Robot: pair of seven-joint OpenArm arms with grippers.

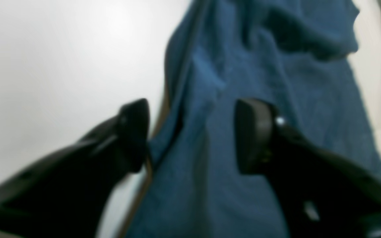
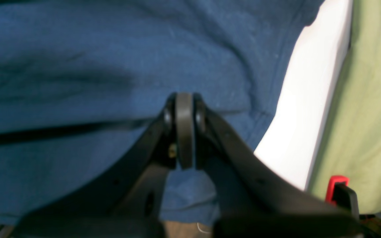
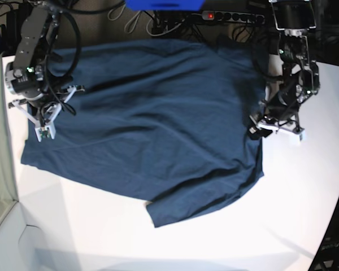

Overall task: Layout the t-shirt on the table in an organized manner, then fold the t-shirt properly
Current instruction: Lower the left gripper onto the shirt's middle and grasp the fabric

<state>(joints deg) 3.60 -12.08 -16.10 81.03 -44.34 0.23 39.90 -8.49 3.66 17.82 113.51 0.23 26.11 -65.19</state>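
The t-shirt (image 3: 152, 124) lies spread and wrinkled across the white desk (image 3: 226, 243), its long axis running side to side in the base view. The left hand (image 1: 192, 135) stands partly open, its fingers astride the shirt's edge. The right hand (image 2: 184, 132) is pressed closed above the cloth, gripping nothing visible.

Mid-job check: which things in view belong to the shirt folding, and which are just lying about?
Job:
t-shirt, spread on the table
table
left tool, open over the shirt's edge
right tool, shut

Lying about:
power strip
cables behind the table
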